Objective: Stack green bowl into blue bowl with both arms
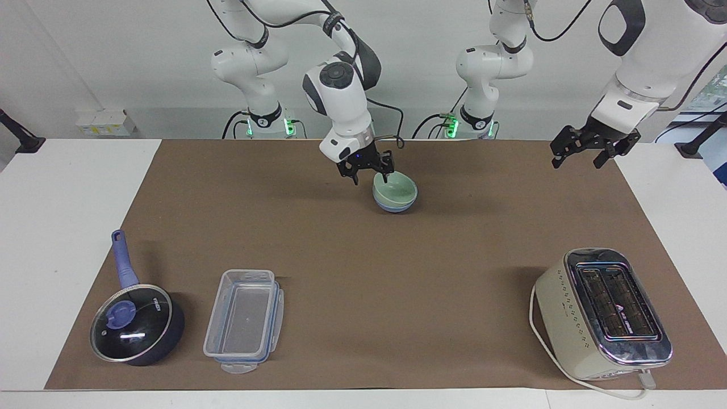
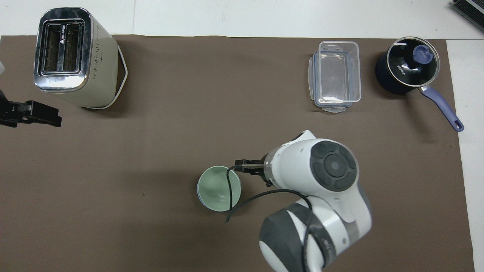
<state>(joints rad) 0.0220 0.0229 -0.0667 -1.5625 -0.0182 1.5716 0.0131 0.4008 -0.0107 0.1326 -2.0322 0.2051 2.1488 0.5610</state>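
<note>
Green bowl [image 1: 396, 189] sits nested in blue bowl [image 1: 395, 205] mid-tabletop near the robots; right gripper [image 1: 368, 168], jaws wide and empty, hangs just beside its rim toward the right arm's end; left gripper [image 1: 586, 149] waits open, well apart

Lighting and picture quality, as I logged them from my station. Illumination was bright, even and diffuse, coming from above. Shadows were soft: I noted a faint one on the brown mat [image 1: 363, 272] beside the stacked green bowl [image 1: 396, 188], and darker ones next to the toaster [image 1: 602, 312] and the saucepan [image 1: 136, 324]. Glare: a white streak lay on the saucepan's glass lid [image 2: 413, 62], and bright highlights ran along the toaster's chrome top. The clear container [image 2: 336, 77] gave only a mild sheen. Focus was sharp across both views; I found no motion blur. Straight mat edges bowed slightly in the overhead view. The white wall read slightly grey.
</note>
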